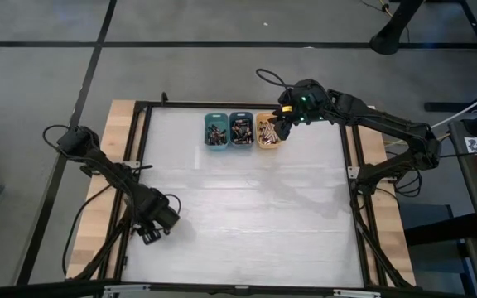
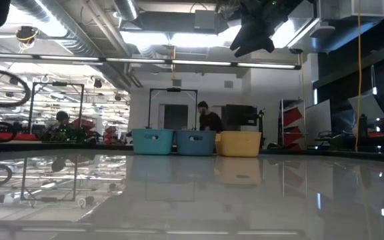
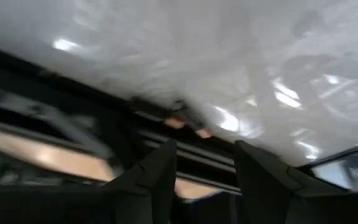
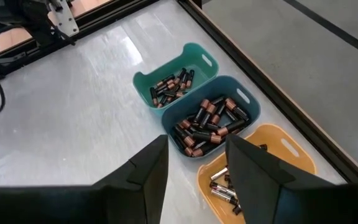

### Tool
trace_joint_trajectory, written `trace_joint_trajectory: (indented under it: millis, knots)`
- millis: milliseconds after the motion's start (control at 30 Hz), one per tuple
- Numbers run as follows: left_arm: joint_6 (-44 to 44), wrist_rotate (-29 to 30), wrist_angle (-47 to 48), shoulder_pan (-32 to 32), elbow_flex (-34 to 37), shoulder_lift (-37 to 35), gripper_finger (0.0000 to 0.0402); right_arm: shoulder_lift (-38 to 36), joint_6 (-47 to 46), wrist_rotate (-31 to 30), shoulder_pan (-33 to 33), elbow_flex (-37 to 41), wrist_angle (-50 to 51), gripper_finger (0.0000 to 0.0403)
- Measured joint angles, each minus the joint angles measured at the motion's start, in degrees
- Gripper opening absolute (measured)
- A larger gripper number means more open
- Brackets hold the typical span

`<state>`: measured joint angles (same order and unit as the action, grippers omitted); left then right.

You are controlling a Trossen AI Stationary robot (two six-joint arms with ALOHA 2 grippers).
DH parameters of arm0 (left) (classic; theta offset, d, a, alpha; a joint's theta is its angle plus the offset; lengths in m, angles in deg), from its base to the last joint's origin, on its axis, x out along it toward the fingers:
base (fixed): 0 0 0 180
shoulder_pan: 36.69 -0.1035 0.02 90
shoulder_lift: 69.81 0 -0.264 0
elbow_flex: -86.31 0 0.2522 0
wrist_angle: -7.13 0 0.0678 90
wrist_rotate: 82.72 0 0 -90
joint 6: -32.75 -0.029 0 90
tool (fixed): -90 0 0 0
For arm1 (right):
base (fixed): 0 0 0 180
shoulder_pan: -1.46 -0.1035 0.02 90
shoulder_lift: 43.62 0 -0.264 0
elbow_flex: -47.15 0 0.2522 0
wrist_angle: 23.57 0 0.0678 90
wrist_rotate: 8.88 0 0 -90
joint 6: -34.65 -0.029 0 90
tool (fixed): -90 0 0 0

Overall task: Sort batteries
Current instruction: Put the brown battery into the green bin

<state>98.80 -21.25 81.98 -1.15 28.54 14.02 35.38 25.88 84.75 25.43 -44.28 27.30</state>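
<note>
The white, glossy rectangular table (image 1: 247, 207) with a black frame carried three small rounded plastic bins in a row near its far edge. The left arm rested low at the near left part of the table, and its left end effector (image 1: 151, 233) sat just above the surface with the fingers (image 3: 157, 180) apart and nothing between them. The right arm reached in from the right side, and its right end effector (image 1: 281, 126) hung above the orange bin (image 4: 278, 155), fingers (image 4: 148, 168) apart and empty, raised well clear of the bins in the low view.

The teal bin (image 4: 179, 71), the blue bin (image 4: 229, 99) and the orange bin stood side by side, touching or nearly touching. The small dark cylindrical batteries with coppery bands (image 4: 207, 121) lay piled in the blue bin; a smaller group lay in the teal bin, and a few silvery-ended cells lay in the orange bin, partly hidden behind the right end effector
</note>
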Motion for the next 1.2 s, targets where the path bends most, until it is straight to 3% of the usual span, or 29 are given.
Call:
trace_joint_trajectory:
  millis: [133,833,1200]
  knots:
    - [2.5,-1.9,-5.7,0.1,2.0,0.0,0.0151,0.0,-1.1,0.0,0.0,0.0,0.0,0.016]
    - [7.0,-4.1,-12.5,3.5,8.5,0.0,0.0151,0.0,-1.4,0.0,0.0,0.0,0.0,0.016]
    - [12.7,-6.1,-24.2,6.6,13.8,-0.1,0.015,0.0,-1.4,0.0,0.0,0.0,-0.3,0.016]
